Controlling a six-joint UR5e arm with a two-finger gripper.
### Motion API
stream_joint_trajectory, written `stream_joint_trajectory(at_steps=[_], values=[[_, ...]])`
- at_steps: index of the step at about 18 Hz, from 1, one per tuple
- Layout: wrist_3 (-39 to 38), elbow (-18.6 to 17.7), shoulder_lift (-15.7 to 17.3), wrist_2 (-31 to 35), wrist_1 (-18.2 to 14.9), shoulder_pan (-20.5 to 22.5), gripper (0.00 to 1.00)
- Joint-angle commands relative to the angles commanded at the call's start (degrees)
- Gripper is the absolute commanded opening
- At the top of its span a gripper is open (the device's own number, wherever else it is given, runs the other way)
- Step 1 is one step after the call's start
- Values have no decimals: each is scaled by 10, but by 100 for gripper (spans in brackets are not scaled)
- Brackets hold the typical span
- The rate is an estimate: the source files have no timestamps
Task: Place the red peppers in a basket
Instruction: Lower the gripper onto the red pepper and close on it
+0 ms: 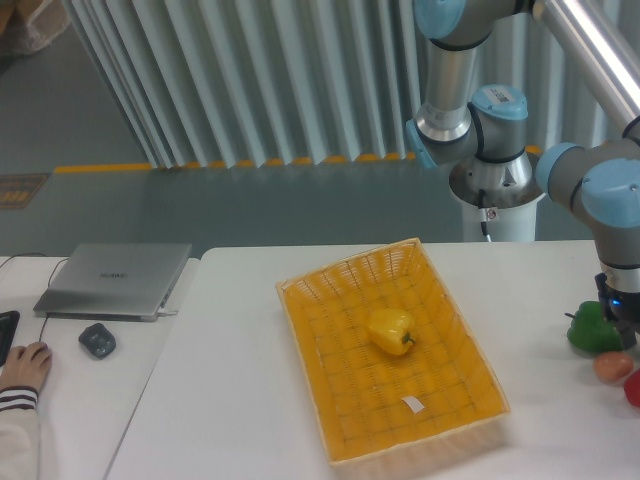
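Main risk from here: the glossy red bell pepper [634, 388] sits at the far right table edge, mostly cut off from view and crowded by a small orange-red round fruit [612, 367] and a green pepper [592, 329], so a descent could bump or grab the wrong one or push the red one off the edge. The arm's wrist hangs vertical over that cluster at the right edge of view, the two-finger gripper [625, 318] is barely in view and I can't tell whether its jaws are apart or closed. The big yellow-orange woven basket [450, 318] sits well to the left, holding only a yellow pepper [391, 330] and a small white tag [412, 404].
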Motion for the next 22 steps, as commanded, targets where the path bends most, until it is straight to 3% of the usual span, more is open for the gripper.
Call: stream_joint_trajectory(at_steps=[9, 22], values=[[4, -9, -21, 51, -3, 2, 100], [-3, -23, -41, 52, -2, -2, 100]])
